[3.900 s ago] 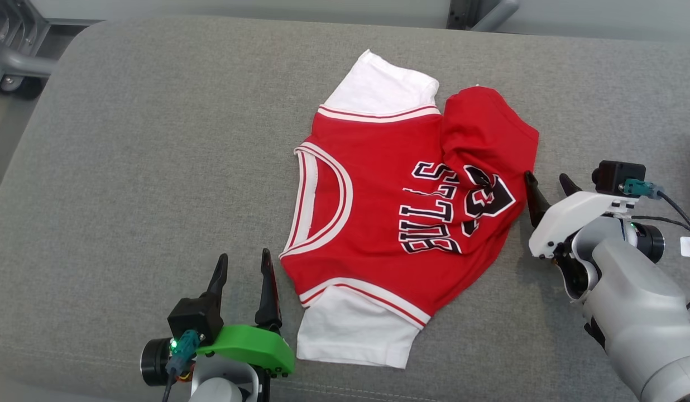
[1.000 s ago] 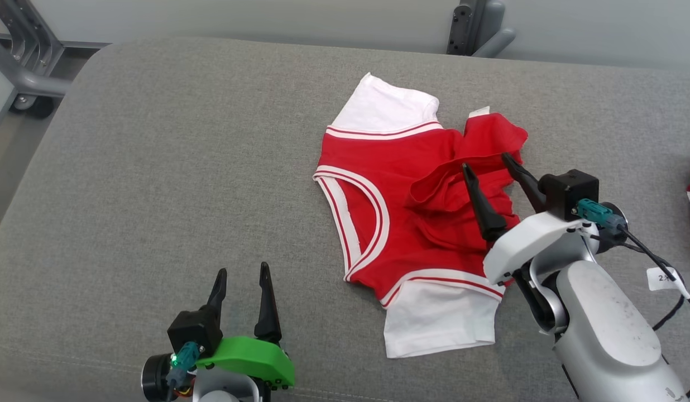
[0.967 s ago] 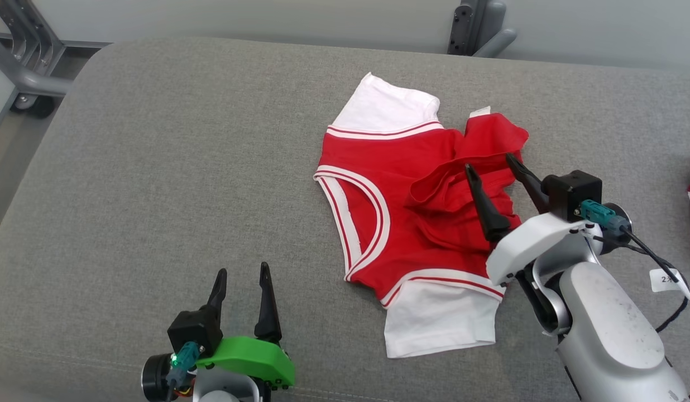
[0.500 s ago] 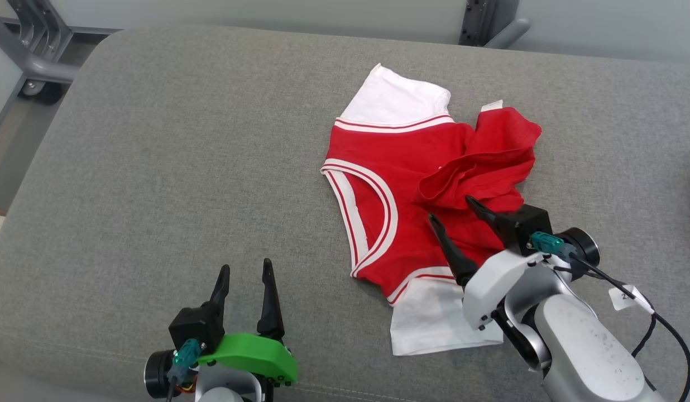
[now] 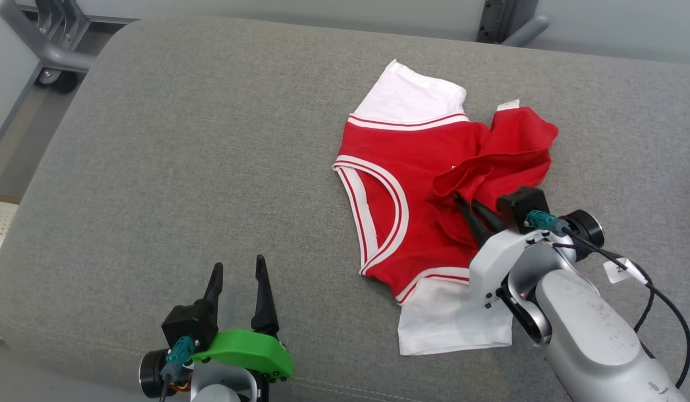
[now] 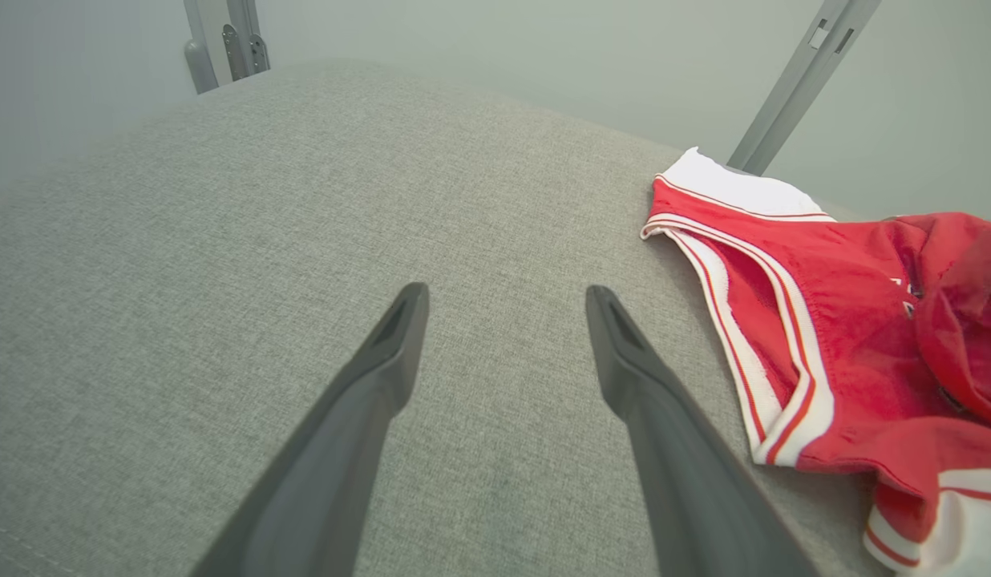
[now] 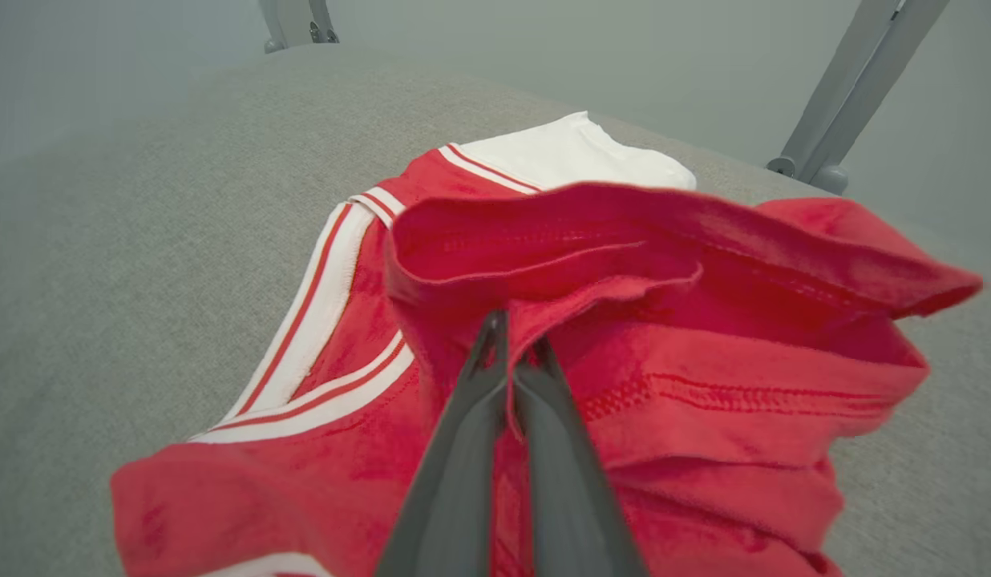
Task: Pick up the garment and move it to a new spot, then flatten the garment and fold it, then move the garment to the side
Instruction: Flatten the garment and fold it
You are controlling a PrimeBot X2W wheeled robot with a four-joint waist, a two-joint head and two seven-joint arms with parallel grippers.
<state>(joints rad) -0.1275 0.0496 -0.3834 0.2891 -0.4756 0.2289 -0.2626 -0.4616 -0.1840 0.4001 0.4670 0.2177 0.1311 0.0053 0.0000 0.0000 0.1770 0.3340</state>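
Garment [image 5: 417, 162] lies rumpled right of the middle of the grey cushion [image 5: 183, 139], the right gripper [image 5: 466, 204] reaching low from the near edge and pinching its red fold, the left gripper [image 5: 237, 269] spread wide by that edge.

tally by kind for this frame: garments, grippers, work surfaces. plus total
Garments: 1, the red and white jersey
Grippers: 2, the left gripper open over bare cloth, the right gripper shut on a fold of the jersey
Work surfaces: 1, the grey padded surface
Total: 4
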